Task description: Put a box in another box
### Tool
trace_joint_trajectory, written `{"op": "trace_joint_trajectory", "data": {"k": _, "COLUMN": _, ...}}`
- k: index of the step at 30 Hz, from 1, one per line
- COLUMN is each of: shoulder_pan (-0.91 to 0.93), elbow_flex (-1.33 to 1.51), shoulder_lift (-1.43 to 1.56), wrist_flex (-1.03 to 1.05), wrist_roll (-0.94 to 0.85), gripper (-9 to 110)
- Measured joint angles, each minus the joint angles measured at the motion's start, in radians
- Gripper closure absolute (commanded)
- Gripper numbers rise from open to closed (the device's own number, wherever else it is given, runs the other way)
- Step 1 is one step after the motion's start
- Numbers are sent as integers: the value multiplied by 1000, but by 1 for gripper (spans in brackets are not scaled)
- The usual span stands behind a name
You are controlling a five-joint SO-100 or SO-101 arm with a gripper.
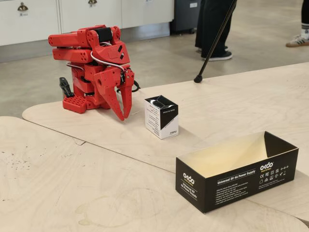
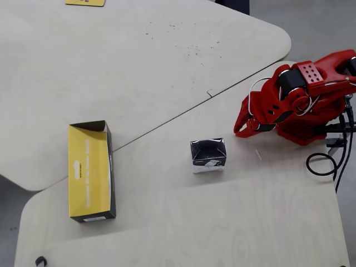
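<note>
The red arm sits folded, its end effector [image 1: 125, 115] pointing down at the desk [image 1: 231, 104] with fingers pressed together, holding nothing. The small white and black box [image 1: 161, 116] stands upright just beside it, apart from the fingertips. The long black box [image 1: 236, 170] lies open-topped well apart; in the overhead view its yellowish inside [image 2: 88, 172] is empty.

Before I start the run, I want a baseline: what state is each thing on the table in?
small black-and-white carton: upright on the table, top open, untouched.
long black power-supply box: open on top, empty, lying apart from the carton.
red arm: folded over its base.
tool: fingers together, tips pointing down near the table, holding nothing.
</note>
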Motion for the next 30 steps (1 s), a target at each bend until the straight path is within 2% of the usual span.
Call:
{"op": "trace_joint_trajectory", "data": {"k": 13, "shoulder_pan": -8, "elbow_flex": 0, "shoulder_lift": 0, "wrist_flex": 6, "wrist_roll": -48, "gripper": 102}}
{"op": "trace_joint_trajectory", "data": {"k": 16, "shoulder_pan": 32, "elbow_flex": 0, "shoulder_lift": 0, "wrist_flex": 14, "wrist_roll": -91, "gripper": 97}}
{"op": "trace_joint_trajectory", "data": {"k": 26, "shoulder_pan": 443, "elbow_flex": 0, "shoulder_lift": 0, "wrist_flex": -67, "wrist_roll": -385, "gripper": 95}}
{"op": "trace_joint_trajectory", "data": {"k": 30, "shoulder_pan": 595, "elbow_flex": 0, "shoulder_lift": 0, "wrist_flex": -201, "wrist_roll": -307, "gripper": 90}}
